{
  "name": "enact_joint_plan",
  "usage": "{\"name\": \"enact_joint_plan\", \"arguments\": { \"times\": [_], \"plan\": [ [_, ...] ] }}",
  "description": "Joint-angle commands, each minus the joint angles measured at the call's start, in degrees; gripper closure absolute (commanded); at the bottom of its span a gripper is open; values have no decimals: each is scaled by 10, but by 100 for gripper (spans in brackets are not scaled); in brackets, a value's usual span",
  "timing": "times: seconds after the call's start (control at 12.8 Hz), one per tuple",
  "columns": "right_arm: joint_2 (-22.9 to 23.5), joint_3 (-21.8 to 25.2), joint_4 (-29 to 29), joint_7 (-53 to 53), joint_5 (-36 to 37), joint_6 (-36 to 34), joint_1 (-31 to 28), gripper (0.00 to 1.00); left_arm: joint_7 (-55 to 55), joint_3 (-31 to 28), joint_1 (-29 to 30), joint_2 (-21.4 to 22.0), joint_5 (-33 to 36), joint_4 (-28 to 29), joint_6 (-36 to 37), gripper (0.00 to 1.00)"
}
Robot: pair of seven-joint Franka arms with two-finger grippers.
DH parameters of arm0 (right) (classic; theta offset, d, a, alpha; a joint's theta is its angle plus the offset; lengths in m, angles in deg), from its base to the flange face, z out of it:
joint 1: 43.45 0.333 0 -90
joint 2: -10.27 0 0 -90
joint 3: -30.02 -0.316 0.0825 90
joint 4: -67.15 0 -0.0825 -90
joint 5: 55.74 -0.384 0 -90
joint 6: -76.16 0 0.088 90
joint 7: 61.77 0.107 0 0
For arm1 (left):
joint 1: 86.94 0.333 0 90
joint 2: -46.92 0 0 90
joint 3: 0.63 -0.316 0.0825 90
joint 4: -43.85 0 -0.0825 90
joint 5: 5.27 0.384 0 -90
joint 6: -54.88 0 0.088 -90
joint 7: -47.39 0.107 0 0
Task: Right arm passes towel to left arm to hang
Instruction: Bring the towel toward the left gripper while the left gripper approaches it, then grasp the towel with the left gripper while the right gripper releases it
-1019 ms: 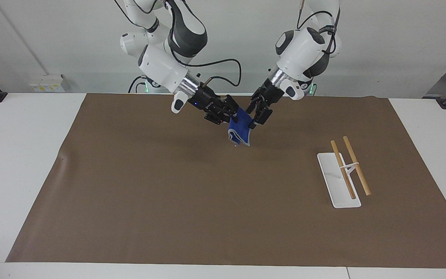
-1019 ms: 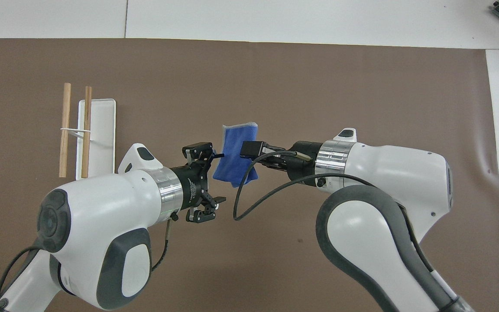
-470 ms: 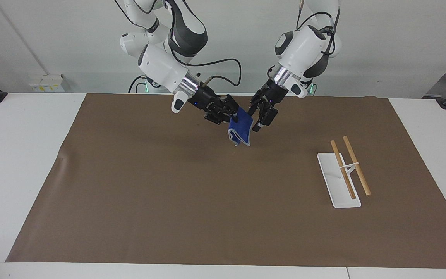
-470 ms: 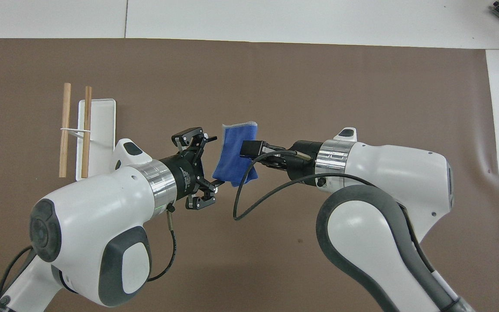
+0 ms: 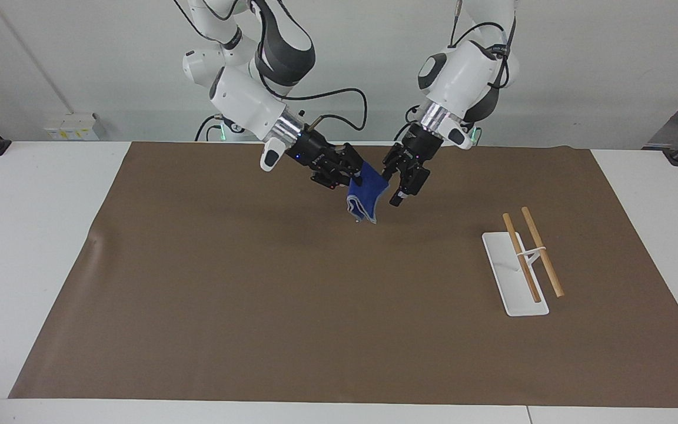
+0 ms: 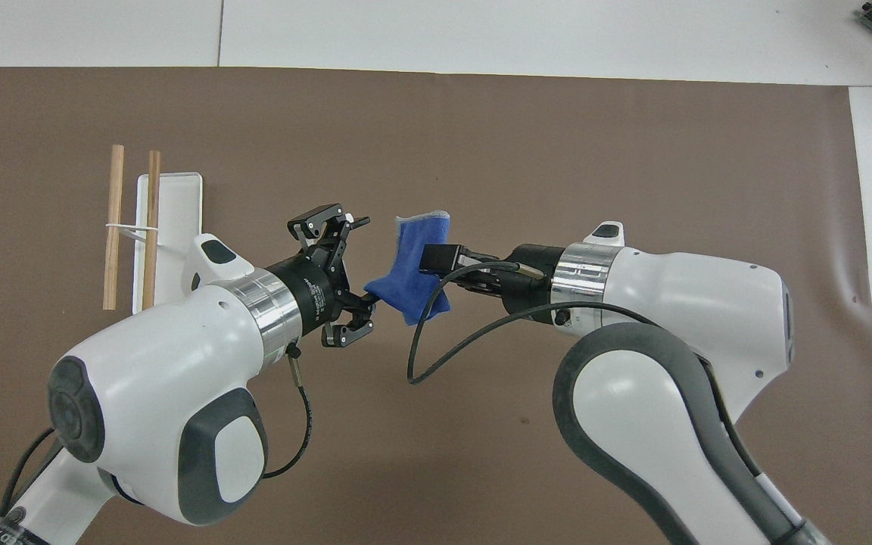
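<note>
**Blue towel held between two arms**

The right gripper (image 5: 358,175) clamps the towel (image 5: 366,196) in the air above the brown mat (image 5: 256,294). The left gripper (image 5: 396,179), fingers spread, meets its edge. White lettering is printed on the left gripper's black ring.

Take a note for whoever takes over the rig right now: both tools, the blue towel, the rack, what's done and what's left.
Right tool: shut on the royal-blue terry towel, held up over the brown mat.
Left tool: open beside the towel, one finger at its corner; no grip yet.
White rack with two wooden rods: on the mat toward the left arm's end, nothing hung on it.
Done: towel lifted and presented.
Left: left tool closes on it, right tool lets go, towel goes over a rod.
</note>
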Motion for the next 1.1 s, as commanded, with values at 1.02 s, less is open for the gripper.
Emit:
{"name": "enact_joint_plan", "arguments": {
  "times": [1.02],
  "plan": [
    [-3, -4, -1, 8, -10, 10, -2, 100, 252, 0, -31, 7, -9, 8, 47, 37]
  ]
}}
